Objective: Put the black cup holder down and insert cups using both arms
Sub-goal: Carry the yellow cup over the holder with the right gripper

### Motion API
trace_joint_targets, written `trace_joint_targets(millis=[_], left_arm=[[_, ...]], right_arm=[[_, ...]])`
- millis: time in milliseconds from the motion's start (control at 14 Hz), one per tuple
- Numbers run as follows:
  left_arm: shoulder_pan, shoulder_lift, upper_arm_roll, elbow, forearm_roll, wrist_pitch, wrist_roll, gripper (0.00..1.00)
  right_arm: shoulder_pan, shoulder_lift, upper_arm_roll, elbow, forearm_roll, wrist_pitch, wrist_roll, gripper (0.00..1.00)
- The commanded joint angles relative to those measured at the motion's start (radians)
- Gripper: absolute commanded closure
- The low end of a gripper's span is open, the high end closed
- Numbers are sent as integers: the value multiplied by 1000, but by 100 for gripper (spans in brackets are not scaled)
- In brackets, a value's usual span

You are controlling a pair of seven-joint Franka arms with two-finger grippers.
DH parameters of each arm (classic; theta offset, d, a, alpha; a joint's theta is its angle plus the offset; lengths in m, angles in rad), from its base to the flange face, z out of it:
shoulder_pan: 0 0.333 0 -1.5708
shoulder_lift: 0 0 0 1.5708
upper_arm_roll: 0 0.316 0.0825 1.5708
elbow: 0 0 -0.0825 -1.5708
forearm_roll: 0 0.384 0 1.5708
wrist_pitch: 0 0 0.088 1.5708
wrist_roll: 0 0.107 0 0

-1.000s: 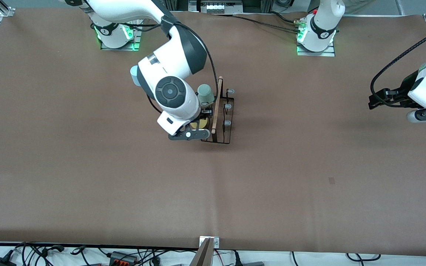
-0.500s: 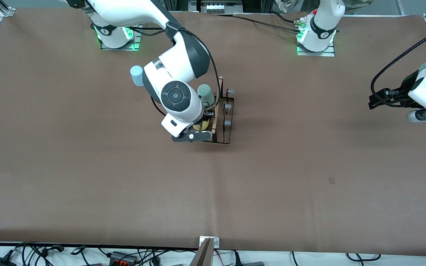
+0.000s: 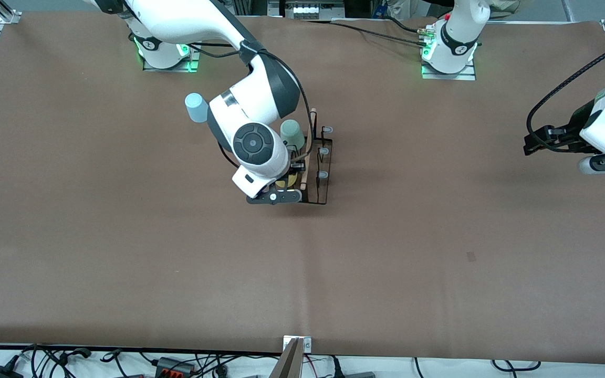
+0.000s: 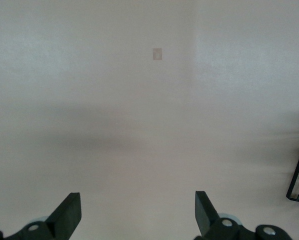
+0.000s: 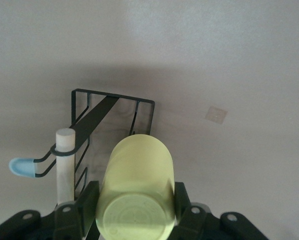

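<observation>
Black cup holder (image 3: 315, 165) sits roughly mid-table, a bit toward the right arm's end and closer to the robot bases than to the front camera, with its light wooden rod (image 3: 309, 152) running along the top and three pale blue-tipped pegs (image 3: 323, 151) sticking out on the side facing the left arm's end. The right arm reaches in from its base and its right gripper (image 5: 135, 210) is down over the rack, fingers (image 5: 85, 202) clamped on either side of the yellow cup (image 5: 137, 190), which is upside down with its flat bottom facing the wrist camera. In the right wrist view that cup is right beside the rod, over the wire base, and one blue-tipped peg (image 5: 22, 167) pokes out past the rod. Can't tell whether the yellow cup is actually seated on a peg, the gripper blocks it. The pale green cup (image 3: 292, 134) is already on the rack, bottom up, on the side toward the right arm's end and farther from the front camera than the yellow one. The light blue cup (image 3: 196, 107) stands upside down on the table (image 3: 124, 252), apart from the rack and partly tucked beside the right arm's forearm. The left arm waits out at its own end of the table, left gripper (image 4: 134, 212) hanging over bare tabletop with its fingers spread wide and holding nothing; a corner of the rack shows at the edge of its wrist view.
</observation>
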Motion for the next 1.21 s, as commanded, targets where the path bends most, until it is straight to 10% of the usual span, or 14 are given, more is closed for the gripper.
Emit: trace_joint_targets(millis=[0, 429, 571, 1143], left_arm=[[7, -22, -5, -11, -20, -3, -2, 0], [7, -22, -2, -11, -20, -6, -1, 0], [7, -22, 0, -11, -20, -10, 1, 0], [7, -22, 1, -11, -20, -15, 1, 0]], right_arm=[[17, 9, -5, -6, 11, 19, 12, 71], [29, 37, -5, -6, 5, 27, 9, 65], [29, 43, -5, -6, 8, 34, 16, 0], [-3, -73, -62, 5, -12, -4, 59, 0]])
